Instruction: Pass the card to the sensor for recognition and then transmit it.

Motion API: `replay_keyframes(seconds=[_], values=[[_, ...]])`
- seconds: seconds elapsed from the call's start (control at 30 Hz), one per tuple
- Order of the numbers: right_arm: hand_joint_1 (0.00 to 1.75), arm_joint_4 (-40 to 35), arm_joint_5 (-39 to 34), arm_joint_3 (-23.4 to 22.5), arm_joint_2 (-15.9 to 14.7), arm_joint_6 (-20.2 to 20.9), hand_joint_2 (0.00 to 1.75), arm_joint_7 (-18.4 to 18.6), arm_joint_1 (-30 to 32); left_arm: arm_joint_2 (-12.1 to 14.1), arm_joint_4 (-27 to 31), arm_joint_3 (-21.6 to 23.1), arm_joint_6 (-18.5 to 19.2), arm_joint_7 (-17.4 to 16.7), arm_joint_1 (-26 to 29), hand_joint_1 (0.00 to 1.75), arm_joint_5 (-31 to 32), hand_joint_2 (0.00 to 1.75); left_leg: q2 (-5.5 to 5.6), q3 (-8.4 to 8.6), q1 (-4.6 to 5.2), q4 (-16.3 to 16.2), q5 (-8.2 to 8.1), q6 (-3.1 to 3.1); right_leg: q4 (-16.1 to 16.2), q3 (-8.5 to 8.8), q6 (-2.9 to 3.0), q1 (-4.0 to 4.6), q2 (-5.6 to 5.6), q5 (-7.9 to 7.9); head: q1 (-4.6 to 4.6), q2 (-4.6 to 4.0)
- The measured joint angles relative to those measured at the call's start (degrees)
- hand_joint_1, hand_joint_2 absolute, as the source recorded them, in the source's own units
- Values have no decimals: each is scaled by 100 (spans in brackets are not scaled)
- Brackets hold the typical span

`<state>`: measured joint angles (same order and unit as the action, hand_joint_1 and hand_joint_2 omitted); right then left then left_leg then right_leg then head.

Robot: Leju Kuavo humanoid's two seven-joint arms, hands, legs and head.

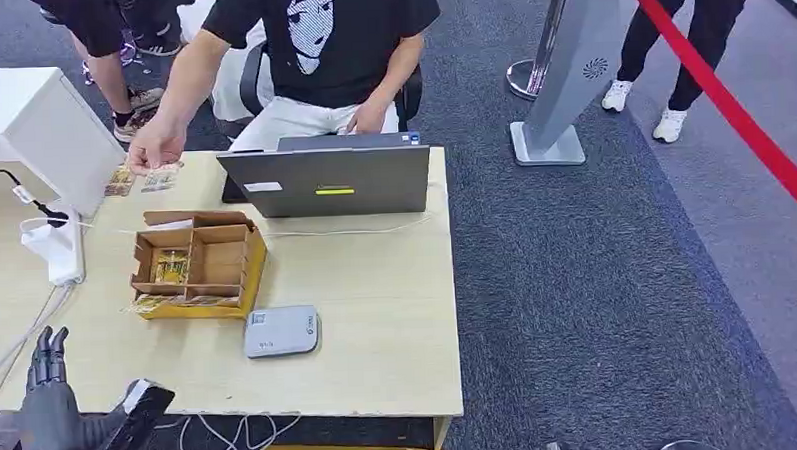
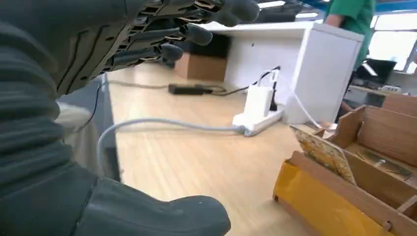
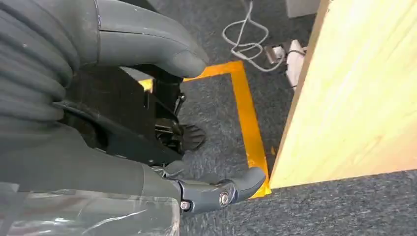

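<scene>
Task not begun: card (image 1: 169, 265) upright in its box (image 1: 198, 264) on the surface (image 1: 378, 326), sensor (image 1: 281, 332) nearby untouched; left hand (image 1: 48, 397) empty, fingers (image 2: 192, 34) apart, right hand (image 3: 98, 98) hanging, empty, loosely spread.

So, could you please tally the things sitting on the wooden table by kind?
Laptop: 1
Cardboard divider box: 1
Grey card sensor: 1
White power strip: 1
Loose cards by the person's hand: 2
Total: 6
</scene>
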<state>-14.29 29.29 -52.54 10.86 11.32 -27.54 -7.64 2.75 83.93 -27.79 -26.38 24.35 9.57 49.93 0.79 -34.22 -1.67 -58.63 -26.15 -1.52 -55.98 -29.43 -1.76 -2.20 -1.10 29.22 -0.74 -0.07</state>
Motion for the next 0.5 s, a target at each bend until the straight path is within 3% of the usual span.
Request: replay_keyframes(seconds=[0.5], values=[[0, 22, 245, 389, 7, -299, 175, 109, -118, 1371, -393, 1102, -903, -1169, -581, 0, 2107, 175, -1, 0, -1, 0, 6, 0, -4, 10, 2, 1, -2, -2, 0, 2]])
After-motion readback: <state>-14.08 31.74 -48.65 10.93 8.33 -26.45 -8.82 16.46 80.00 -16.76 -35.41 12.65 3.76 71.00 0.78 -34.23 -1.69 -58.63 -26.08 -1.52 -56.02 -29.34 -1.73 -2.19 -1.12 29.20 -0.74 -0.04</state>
